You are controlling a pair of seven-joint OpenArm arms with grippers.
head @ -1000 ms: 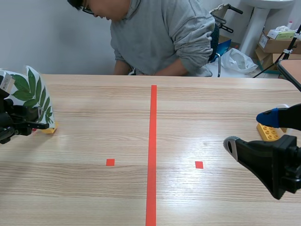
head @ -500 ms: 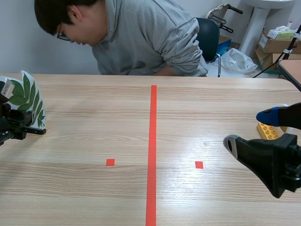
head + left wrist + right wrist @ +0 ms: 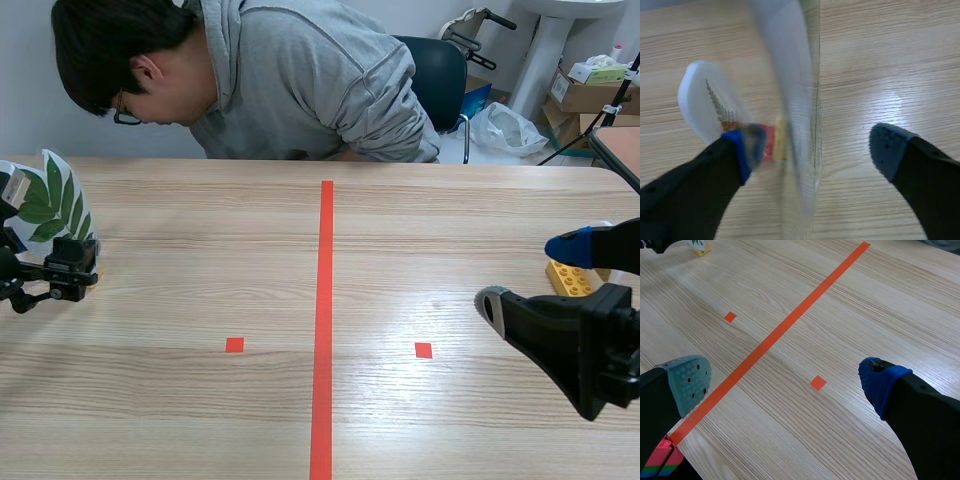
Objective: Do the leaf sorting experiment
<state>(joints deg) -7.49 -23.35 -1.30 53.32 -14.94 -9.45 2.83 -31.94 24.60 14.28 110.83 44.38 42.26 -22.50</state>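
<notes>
1. Our left gripper (image 3: pixel 812 150) has its fingers spread wide and grips nothing. The leaf card (image 3: pixel 801 100) stands edge-on between them, nearer the blue-padded finger, with its long axis upright.
2. We judge that closing here would meet the card's flat faces.
3. Our right gripper (image 3: pixel 785 381) also gapes wide, well apart from the card, so the left arm is nearer.
4. The scene view shows the green leaf face. Only the left wrist view shows a second card (image 3: pixel 705 105) and a red-and-yellow block (image 3: pixel 772 142) beyond.

Bright, even light; white glare patches on the table (image 3: pixel 462 268); shadows faint.
</notes>
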